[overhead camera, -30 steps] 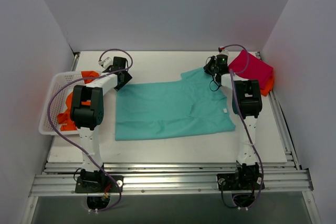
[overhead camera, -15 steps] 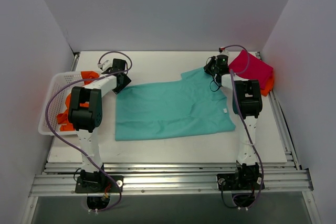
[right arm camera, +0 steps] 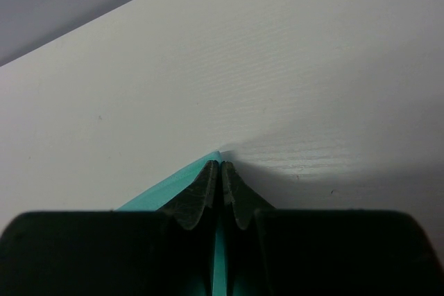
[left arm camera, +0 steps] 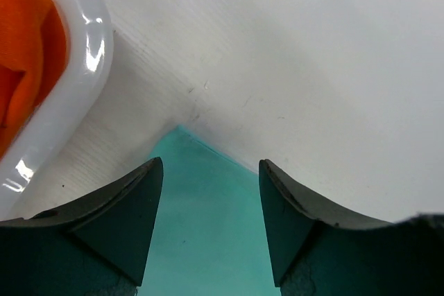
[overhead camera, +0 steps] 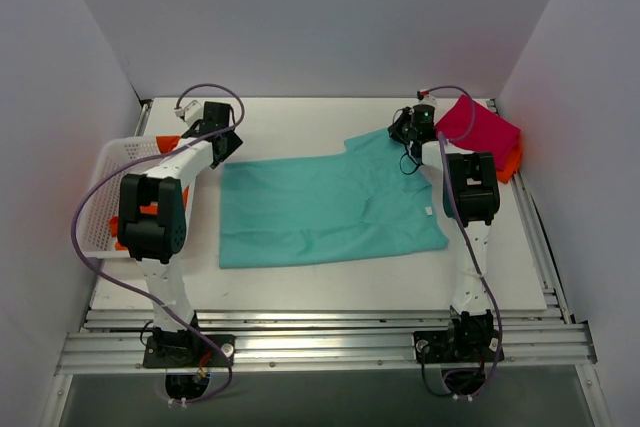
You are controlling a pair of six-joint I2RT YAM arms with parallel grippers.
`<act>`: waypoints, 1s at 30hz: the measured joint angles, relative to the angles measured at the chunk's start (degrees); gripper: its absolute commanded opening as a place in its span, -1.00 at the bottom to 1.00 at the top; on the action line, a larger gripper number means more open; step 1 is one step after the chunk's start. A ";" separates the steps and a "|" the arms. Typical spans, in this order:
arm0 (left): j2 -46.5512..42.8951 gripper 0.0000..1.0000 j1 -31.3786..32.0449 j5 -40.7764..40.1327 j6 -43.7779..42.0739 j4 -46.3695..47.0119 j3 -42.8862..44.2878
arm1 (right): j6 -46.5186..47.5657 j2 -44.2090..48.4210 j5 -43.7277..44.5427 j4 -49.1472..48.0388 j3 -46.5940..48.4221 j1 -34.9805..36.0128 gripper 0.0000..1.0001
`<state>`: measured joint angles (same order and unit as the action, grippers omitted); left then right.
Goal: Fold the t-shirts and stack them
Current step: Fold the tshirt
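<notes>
A teal t-shirt (overhead camera: 330,209) lies spread flat in the middle of the table. My left gripper (overhead camera: 222,144) hangs open above its far left corner (left arm camera: 201,192), the cloth showing between the two fingers (left arm camera: 128,213) untouched. My right gripper (overhead camera: 400,132) is shut on the teal shirt's far right corner, a thin edge of teal cloth (right arm camera: 219,254) pinched between the fingertips (right arm camera: 220,166). A folded magenta t-shirt (overhead camera: 484,129) lies at the far right on top of an orange one (overhead camera: 512,160). More orange t-shirts (overhead camera: 130,222) sit in the basket.
A white mesh basket (overhead camera: 105,169) stands at the left edge, its glossy rim (left arm camera: 76,95) close beside my left gripper. Walls close in the table at the back and both sides.
My left gripper has risen, still over the teal shirt's far left corner. The right arm and the shirt have not moved.
</notes>
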<state>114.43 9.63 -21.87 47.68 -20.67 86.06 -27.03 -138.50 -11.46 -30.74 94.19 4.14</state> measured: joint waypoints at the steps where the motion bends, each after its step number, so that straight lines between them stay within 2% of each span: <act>1: -0.85 0.33 -0.04 -0.02 -0.13 0.00 0.00 | 0.00 0.00 0.00 -0.02 0.00 0.00 -1.00; 10: -2.51 0.33 -0.04 0.04 0.26 -0.50 -1.09 | -0.07 0.02 -0.04 -0.04 -0.02 -0.04 -1.00; 21: 3.08 0.33 0.04 1.60 1.29 -0.90 -1.05 | -0.17 0.02 -0.15 -0.07 -0.02 -0.07 -1.00; 30: 7.54 0.33 0.76 1.84 1.46 -1.40 2.62 | -0.24 0.02 -0.59 -0.26 -0.13 -0.22 -1.00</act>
<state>121.97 10.39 -20.03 49.15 -22.06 88.68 -27.27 -138.47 -12.05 -31.00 94.06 3.92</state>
